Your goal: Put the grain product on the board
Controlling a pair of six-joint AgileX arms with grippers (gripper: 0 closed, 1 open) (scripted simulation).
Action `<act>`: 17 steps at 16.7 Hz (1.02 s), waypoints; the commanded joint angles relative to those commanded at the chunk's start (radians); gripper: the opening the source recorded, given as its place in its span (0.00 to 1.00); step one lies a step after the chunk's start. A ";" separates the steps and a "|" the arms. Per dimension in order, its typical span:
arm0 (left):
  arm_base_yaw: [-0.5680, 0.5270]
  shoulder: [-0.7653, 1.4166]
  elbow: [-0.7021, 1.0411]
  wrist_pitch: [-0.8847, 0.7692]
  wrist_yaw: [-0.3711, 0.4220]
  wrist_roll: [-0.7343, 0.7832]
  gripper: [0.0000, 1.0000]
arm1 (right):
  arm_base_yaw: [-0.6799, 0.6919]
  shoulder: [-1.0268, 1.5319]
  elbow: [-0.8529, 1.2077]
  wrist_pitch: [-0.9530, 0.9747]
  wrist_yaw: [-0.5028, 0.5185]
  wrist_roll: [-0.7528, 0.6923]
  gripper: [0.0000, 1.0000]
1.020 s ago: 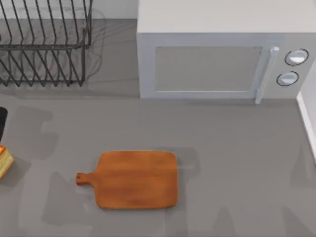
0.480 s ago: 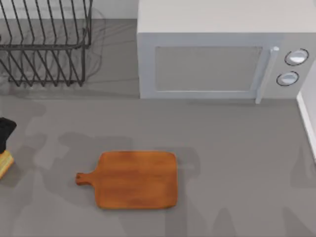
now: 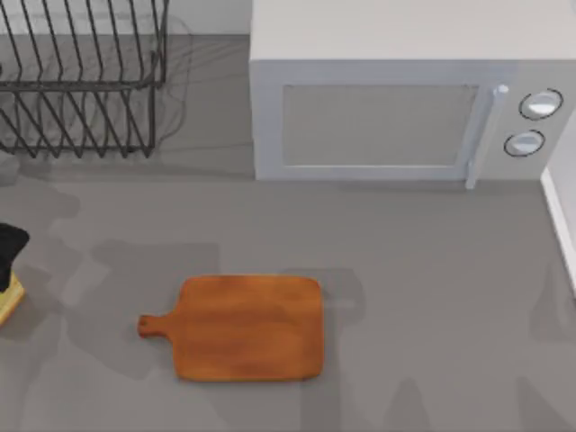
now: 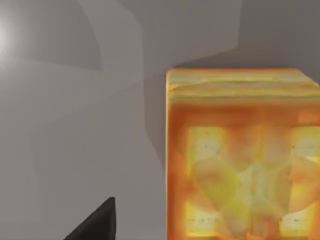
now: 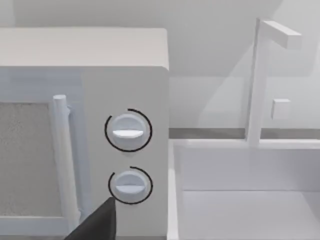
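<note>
Top view: grain product (image 3: 7, 297) lies at the far left edge of the counter (image 3: 423, 270), only a pale-yellow corner of it inside the frame, resting on the surface. Directly over it, and partly covering it, is a dark shape I take for the left gripper (image 3: 9, 247). Left wrist view confirms the relation: grain product (image 4: 242, 155) is close below the camera, pale-yellow layers along one edge, orange face with yellow patches toward the lens, and a single dark fingertip (image 4: 97, 222) shows just beside it, not touching. Only that one tip is visible, so whether the left gripper is open or closed cannot be told.

Key relation for the coming move: the grain product sits immediately beneath the left gripper, a little off to one side of the visible fingertip, so the approach looks like a short descent and not a reach. Left arm is by far the nearer one.

Board (image 3: 247, 327) lies flat well to the right of the grain product, near the counter's front middle, handle stub pointing left toward the piece, long axis running left to right. Top face bare. Judged carry: lift, travel rightward, set down.

Right arm parked off to the right side; right wrist view has one dark fingertip (image 5: 95, 222) in front of the microwave (image 5: 85, 130) knobs. Its opening cannot be told either.

Dish rack (image 3: 81, 81) stands at back left, well apart from the path.
</note>
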 joint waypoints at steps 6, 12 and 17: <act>0.005 0.087 -0.105 0.203 0.001 0.003 1.00 | 0.000 0.000 0.000 0.000 0.000 0.000 1.00; 0.007 0.124 -0.147 0.271 0.001 0.005 1.00 | 0.000 0.000 0.000 0.000 0.000 0.000 1.00; 0.007 0.124 -0.147 0.271 0.001 0.005 0.70 | 0.000 0.000 0.000 0.000 0.000 0.000 1.00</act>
